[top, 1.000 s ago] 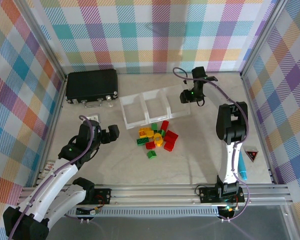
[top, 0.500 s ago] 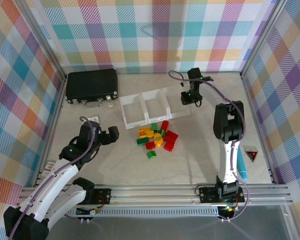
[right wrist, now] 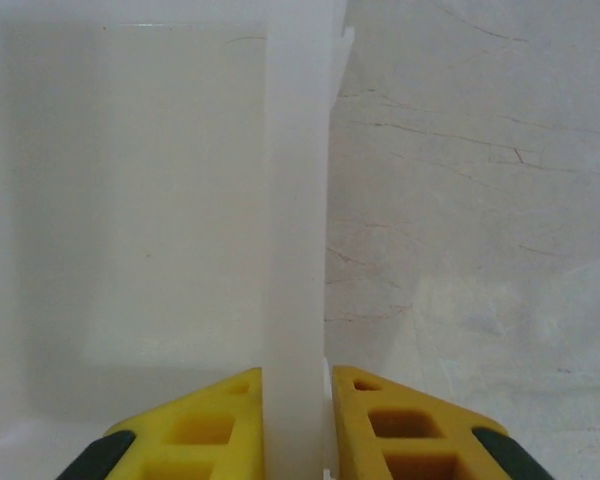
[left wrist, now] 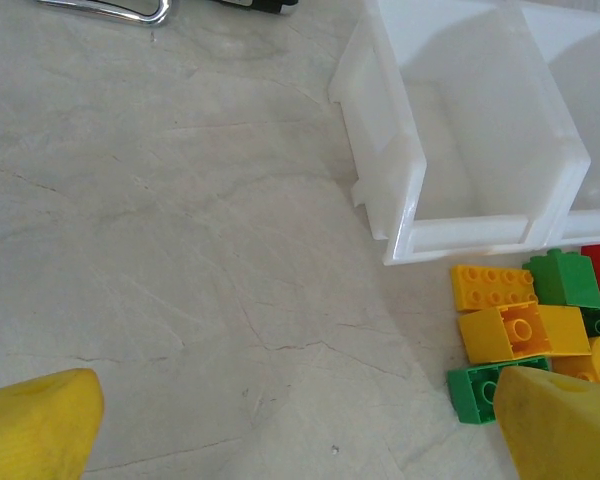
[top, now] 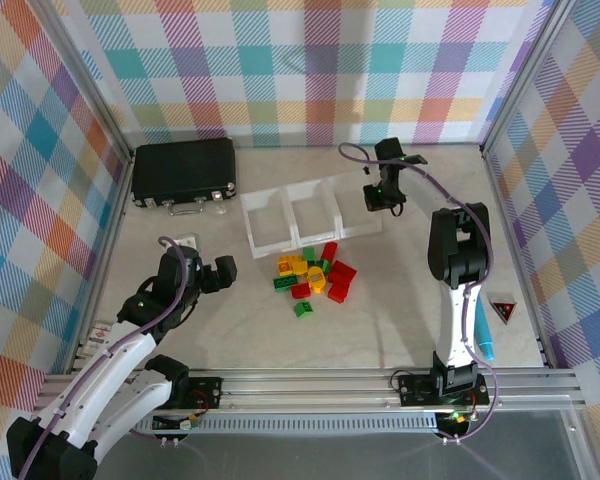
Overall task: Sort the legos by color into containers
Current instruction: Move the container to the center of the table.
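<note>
- The right tool [top: 385,196] reaches to the far right end of the containers [top: 290,216], a row of three joined translucent-white trays standing on the table [top: 380,325].
- In the right wrist view, this tool [right wrist: 296,388] is clamped on an upright wall of the containers [right wrist: 296,200]. One yellow finger [right wrist: 205,420] presses the side facing into a tray and the other presses the side facing the bare table [right wrist: 460,200].
- The left tool [top: 223,271] sits well above the table, left of the legos [top: 312,278], and touches none of them.
- In the left wrist view, the left tool [left wrist: 300,430] has its yellow fingers [left wrist: 35,425] spread wide apart with nothing between them but table.
- The legos lie in a loose pile on the table just in front of the containers, near the middle and right trays. Red, green and yellow-orange bricks are mixed together.
- The left wrist view shows the near corner of the containers [left wrist: 380,170], with the legos [left wrist: 520,325] just beside its front wall: yellow bricks, green ones and a red one at the frame edge.
- A black case [top: 183,172] lies at the far left of the table, beside the left end of the containers and apart from them.
</note>
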Available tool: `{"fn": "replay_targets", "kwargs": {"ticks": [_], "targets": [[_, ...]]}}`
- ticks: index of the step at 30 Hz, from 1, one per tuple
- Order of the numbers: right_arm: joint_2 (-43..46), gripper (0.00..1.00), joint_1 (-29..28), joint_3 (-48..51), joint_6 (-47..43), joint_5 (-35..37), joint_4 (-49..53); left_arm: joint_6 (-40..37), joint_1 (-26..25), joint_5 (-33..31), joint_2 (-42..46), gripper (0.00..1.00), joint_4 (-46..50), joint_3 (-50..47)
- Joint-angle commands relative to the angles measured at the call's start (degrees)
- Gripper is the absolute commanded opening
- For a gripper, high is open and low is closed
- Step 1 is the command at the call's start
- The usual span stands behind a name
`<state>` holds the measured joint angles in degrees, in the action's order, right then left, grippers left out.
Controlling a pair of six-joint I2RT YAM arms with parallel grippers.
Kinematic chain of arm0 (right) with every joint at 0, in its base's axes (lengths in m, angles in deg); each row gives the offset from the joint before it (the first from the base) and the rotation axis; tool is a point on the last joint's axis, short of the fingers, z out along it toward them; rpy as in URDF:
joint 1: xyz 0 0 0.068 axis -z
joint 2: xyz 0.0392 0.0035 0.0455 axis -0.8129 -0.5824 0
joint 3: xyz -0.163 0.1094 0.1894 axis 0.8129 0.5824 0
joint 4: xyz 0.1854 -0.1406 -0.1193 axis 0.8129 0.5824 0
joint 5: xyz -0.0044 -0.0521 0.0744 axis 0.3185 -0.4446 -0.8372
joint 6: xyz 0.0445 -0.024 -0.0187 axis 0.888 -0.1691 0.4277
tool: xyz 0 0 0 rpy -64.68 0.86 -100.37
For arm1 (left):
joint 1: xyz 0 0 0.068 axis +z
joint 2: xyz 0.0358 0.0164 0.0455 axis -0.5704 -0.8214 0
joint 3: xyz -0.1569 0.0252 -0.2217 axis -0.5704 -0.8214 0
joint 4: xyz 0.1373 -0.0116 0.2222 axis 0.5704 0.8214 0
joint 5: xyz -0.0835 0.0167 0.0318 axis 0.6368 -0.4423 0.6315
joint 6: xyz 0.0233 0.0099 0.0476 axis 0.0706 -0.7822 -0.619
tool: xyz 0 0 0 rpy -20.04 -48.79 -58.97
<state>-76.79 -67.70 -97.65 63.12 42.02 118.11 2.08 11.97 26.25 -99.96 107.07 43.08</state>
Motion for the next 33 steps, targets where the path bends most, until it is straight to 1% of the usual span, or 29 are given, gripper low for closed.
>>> {"fn": "replay_targets", "kwargs": {"ticks": [1, 9, 18, 29, 33], "targets": [[3.5, 0.20, -0.3, 2.6, 2.6, 0.5, 0.9, -0.1, -0.5, -0.9, 1.1, 1.00, 1.6, -0.7], [7.5, 0.18, -0.4, 8.0, 5.5, 0.1, -0.6, 0.2, -0.6, -1.4, 2.4, 1.00, 2.0, -1.2], [13.5, 0.17, -1.0, 16.9, 9.6, -0.2, -3.0, 0.7, -0.5, -1.2, 2.8, 1.00, 1.6, -2.3], [21.0, 0.16, -3.2, 27.9, 14.3, 0.3, -5.7, 1.1, -0.5, -0.8, 3.0, 1.00, 0.7, -3.5], [23.3, 0.15, -4.9, 31.5, 16.7, 0.1, -6.2, 1.6, -0.6, -0.3, 3.2, 1.00, 0.3, -4.0]]}}
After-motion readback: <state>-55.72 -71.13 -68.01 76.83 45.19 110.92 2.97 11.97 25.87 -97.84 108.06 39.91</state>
